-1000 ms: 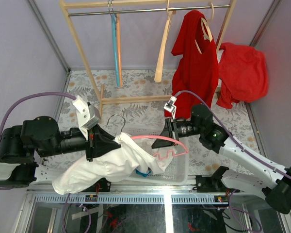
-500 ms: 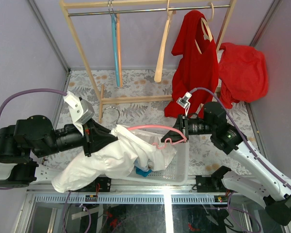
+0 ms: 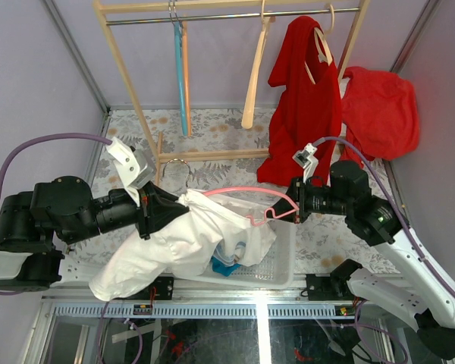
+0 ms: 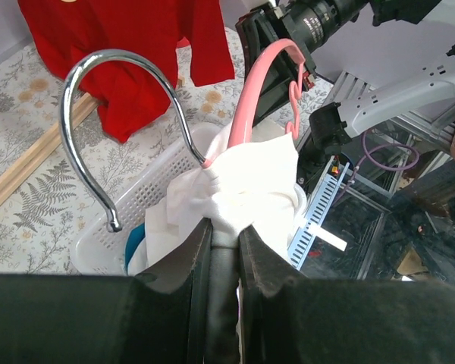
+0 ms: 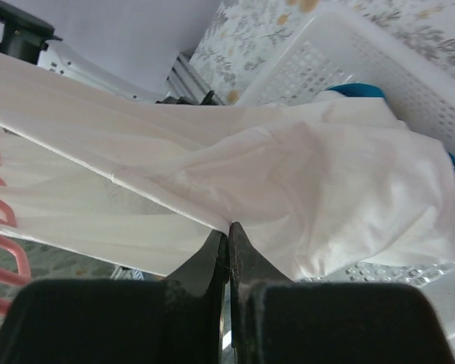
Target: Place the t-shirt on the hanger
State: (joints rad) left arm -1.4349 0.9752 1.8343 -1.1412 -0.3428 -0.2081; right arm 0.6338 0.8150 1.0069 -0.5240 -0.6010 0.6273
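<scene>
The left gripper (image 4: pixel 224 227) is clamping, its jaws nearly closed, on a bunched knot of the t-shirt (image 3: pixel 189 243) right at the neck of the hanger (image 4: pixel 248 95). This is probably gathering the collar there while the metal hook (image 4: pixel 121 54) is sticking out free above the cloth. The t-shirt is hanging in the air from that grip, draping over the near side of the white basket (image 3: pixel 287 254), and 1 pink arm is rising bare out of the fabric toward the right gripper (image 5: pixel 229 231). That gripper is sitting fully closed at the far end of this arm, seemingly pinching the shirt's edge so the cloth can be drawn along it. Its own camera is showing the fingertips meeting at a fold of white cloth, with the pink notches off to the side, so it seems to be nipping cloth, not plastic. The hanger's 2nd arm is hidden, presumably inside the shirt, the sleeves are not separating out from the folds, and the blue cloth (image 3: pixel 224 265) in the basket is mostly covered.
</scene>
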